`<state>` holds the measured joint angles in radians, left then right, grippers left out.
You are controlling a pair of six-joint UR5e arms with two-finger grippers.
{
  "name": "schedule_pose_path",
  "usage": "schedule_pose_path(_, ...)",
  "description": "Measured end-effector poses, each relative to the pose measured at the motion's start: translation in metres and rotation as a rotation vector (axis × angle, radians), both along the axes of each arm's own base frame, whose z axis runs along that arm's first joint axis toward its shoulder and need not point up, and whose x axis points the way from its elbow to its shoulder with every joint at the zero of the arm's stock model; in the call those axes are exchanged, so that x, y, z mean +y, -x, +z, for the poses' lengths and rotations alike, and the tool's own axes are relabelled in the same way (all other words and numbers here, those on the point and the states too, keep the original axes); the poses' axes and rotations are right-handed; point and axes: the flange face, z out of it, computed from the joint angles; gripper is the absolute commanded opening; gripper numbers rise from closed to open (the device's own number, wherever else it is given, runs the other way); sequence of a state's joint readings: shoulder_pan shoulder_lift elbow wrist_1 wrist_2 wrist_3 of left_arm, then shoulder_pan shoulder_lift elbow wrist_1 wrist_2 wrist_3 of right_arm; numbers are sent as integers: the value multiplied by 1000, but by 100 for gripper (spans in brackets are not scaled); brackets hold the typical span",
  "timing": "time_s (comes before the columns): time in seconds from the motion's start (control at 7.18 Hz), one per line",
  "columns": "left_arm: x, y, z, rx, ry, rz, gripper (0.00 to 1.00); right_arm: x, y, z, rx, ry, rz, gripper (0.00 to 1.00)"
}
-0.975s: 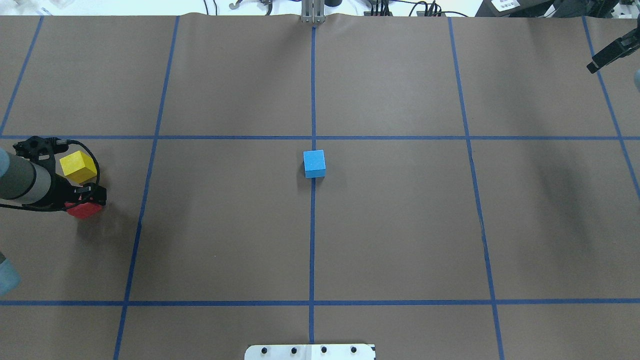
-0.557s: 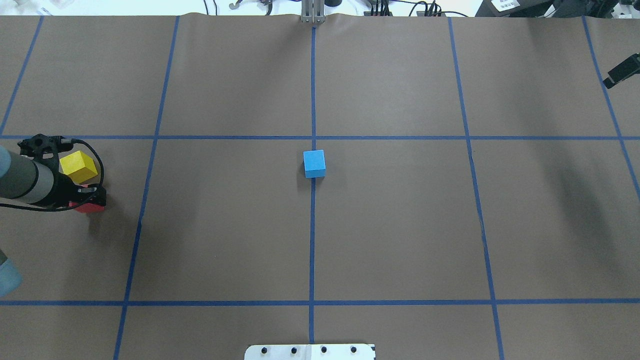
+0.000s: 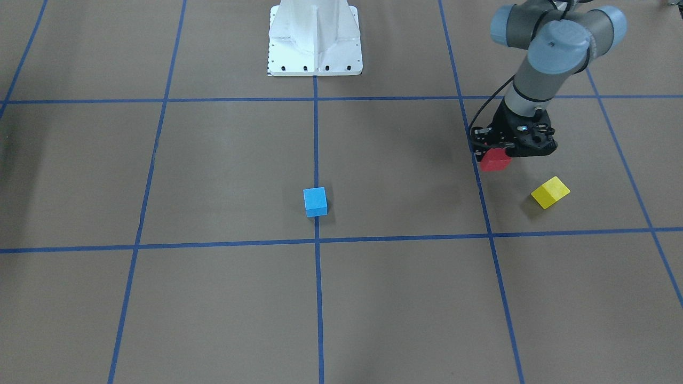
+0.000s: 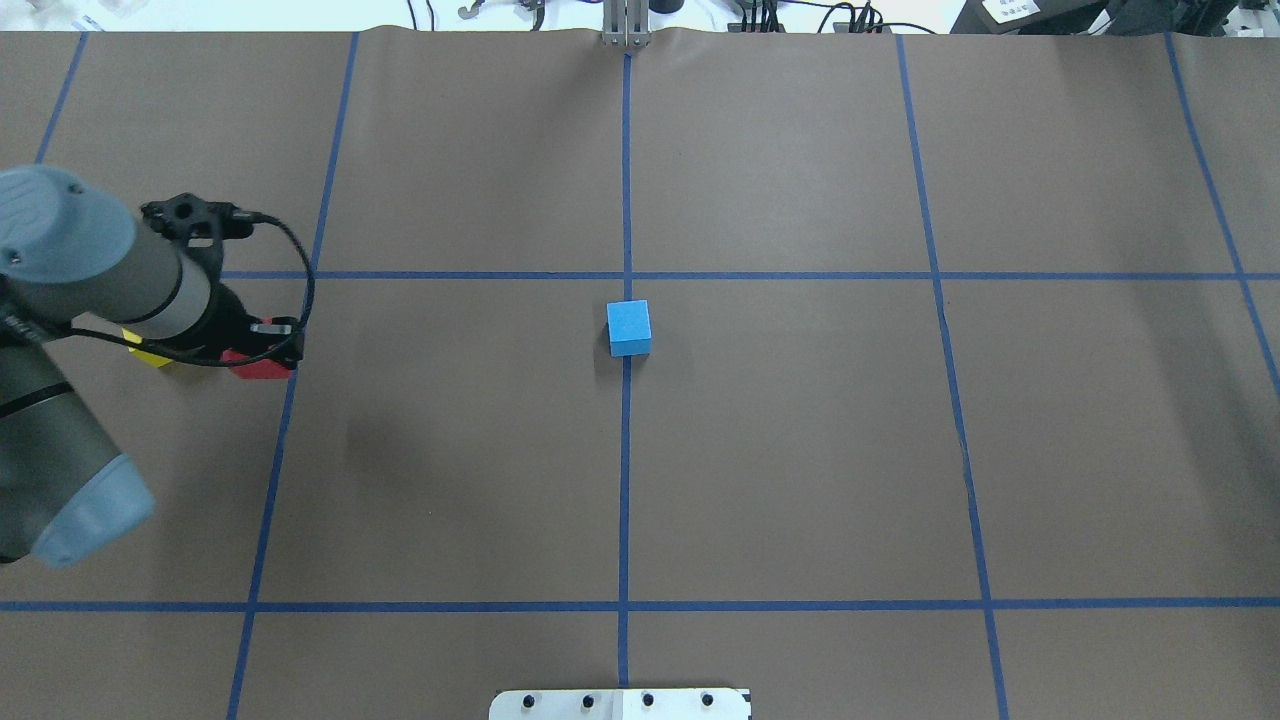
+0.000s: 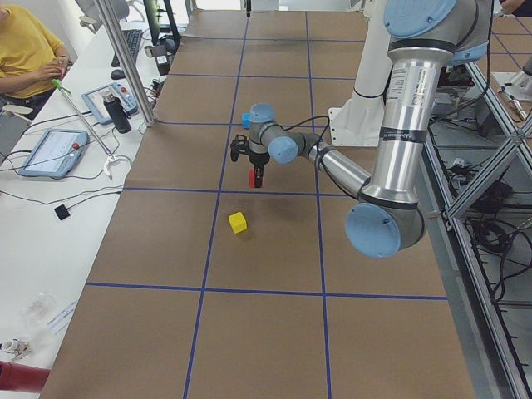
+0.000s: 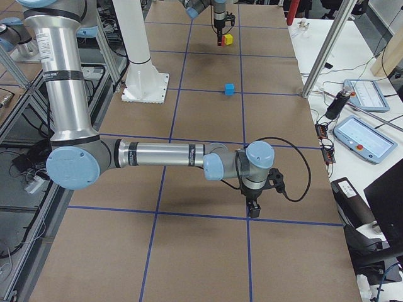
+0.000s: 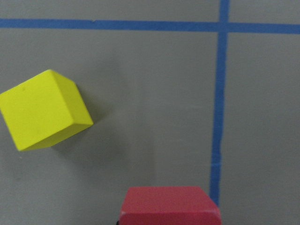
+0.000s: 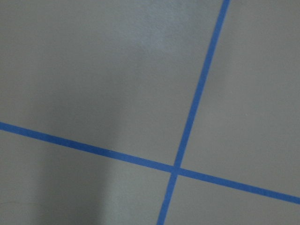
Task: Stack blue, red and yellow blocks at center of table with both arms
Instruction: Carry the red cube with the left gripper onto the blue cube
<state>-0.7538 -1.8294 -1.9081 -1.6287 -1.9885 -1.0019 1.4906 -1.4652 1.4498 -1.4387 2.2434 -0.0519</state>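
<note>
Brown taped table (image 4: 800, 480); left gripper (image 3: 499, 154) clamps red block (image 3: 494, 161). Grip looks shallow, perhaps; block may slip or land skewed on blue block (image 4: 629, 327). State of right gripper (image 6: 253, 211) unreadable.

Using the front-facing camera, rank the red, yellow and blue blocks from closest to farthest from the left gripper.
1. red block: gripped in the left gripper itself, at the view's right.
2. yellow block: lying close by, slightly nearer the camera and further right.
3. blue block: far off to the view's left, on the centre tape line.
</note>
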Motion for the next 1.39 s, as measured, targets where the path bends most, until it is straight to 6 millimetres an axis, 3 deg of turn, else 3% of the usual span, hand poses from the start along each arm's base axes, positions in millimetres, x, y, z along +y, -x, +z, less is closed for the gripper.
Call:
schedule_pose_path(0.28,-24,-62,-101,20,-21,36,0,19,-22,19,3,-13,-12,100)
schedule_pose_path(0.84,-66,-177,-223,24,-28,31,0,26,-31,21,-16,-26,-16,100)
schedule_pose_path(1.11,-73,-221,-257,16,-23,45,0,25,-31,21,-20,-26,-16,100)
schedule_pose_path(1.25,-76,-237,-261,20,-26,53,0,25,-31,21,-20,-25,-15,100)
schedule_pose_path(1.39,-79,-250,-256,24,-29,59,12,25,-31,20,-19,-25,-15,100)
